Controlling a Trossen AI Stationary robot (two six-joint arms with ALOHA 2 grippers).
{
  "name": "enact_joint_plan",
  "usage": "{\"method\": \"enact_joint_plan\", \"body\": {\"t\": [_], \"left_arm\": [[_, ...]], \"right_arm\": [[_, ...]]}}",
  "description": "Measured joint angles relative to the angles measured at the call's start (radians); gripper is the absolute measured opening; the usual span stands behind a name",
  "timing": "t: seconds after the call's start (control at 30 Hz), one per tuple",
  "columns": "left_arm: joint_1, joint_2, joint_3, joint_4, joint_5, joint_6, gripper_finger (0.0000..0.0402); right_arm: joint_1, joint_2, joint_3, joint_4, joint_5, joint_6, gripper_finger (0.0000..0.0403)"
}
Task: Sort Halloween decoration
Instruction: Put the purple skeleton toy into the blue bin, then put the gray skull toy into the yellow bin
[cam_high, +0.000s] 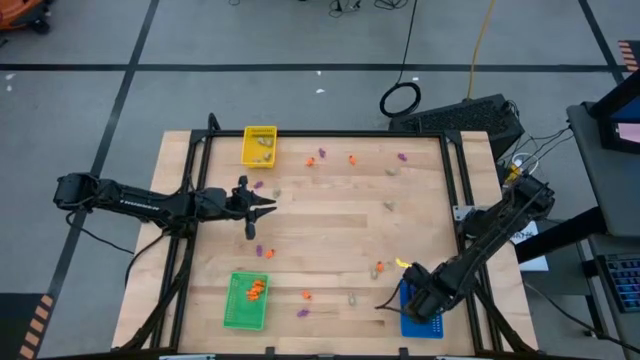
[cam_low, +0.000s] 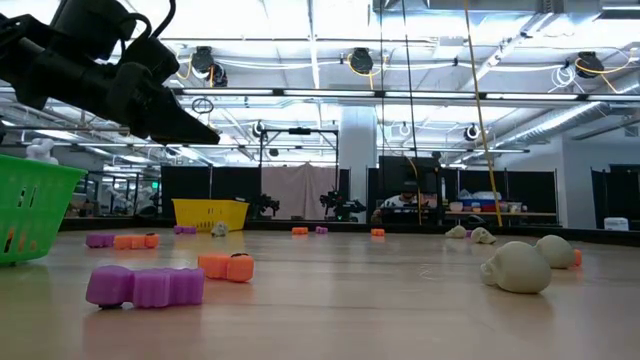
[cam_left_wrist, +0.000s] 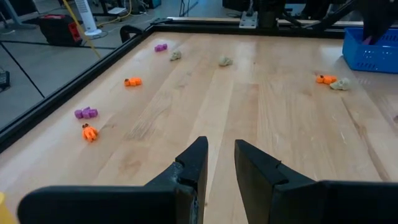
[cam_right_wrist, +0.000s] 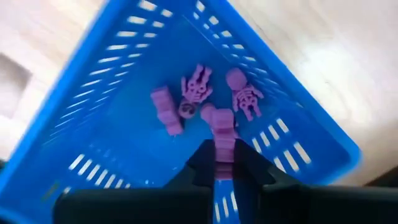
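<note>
I have the right gripper (cam_right_wrist: 225, 163) poised over the blue tray (cam_right_wrist: 112, 93) at the table's near right corner, fingers pinched tight on a purple trinket (cam_right_wrist: 222, 134) — held above the other purple pieces (cam_right_wrist: 198, 90) so it drops among its own colour. The left gripper (cam_left_wrist: 219, 163) waits over the left half of the table, fingers narrowly parted and holding nothing. Orange pieces sit in the green tray (cam_high: 246, 300) near the near left corner, beige ones in the yellow tray (cam_high: 259, 146) at the far edge — more trinkets lie scattered across the boards.
</note>
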Motion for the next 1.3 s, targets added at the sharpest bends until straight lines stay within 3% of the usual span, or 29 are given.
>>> {"method": "enact_joint_plan", "body": {"t": [0.13, 0.4, 0.53, 0.63, 0.77, 1.0, 1.13, 1.3], "left_arm": [[0.000, 0.000, 0.000, 0.000, -0.006, 0.000, 0.0079], [0.000, 0.000, 0.000, -0.001, -0.010, 0.021, 0.0079], [0.000, -0.002, 0.000, 0.015, 0.003, 0.028, 0.0079], [0.000, -0.003, 0.001, 0.035, 0.032, 0.037, 0.0079], [0.000, -0.003, 0.001, 0.060, 0.036, 0.054, 0.0079], [0.000, -0.003, 0.001, 0.091, 0.041, 0.079, 0.0079], [-0.001, -0.003, 0.001, 0.086, 0.043, 0.079, 0.0079], [-0.015, -0.003, 0.001, 0.081, 0.043, 0.062, 0.0079]], "right_arm": [[-0.006, 0.005, -0.044, 0.050, -0.028, 0.000, 0.0028], [-0.006, 0.000, -0.044, 0.053, -0.055, -0.001, 0.0120], [-0.005, 0.000, 0.006, 0.018, -0.071, -0.008, 0.0144], [-0.006, 0.000, 0.074, -0.030, -0.059, -0.051, 0.0135], [-0.021, 0.000, 0.149, -0.066, 0.028, -0.083, 0.0094], [-0.094, 0.040, 0.187, 0.118, 0.170, -0.244, 0.0016], [-0.142, 0.118, 0.233, 0.196, 0.213, -0.353, 0.0024], [-0.190, 0.254, 0.323, 0.206, 0.260, -0.428, 0.0078]]}}
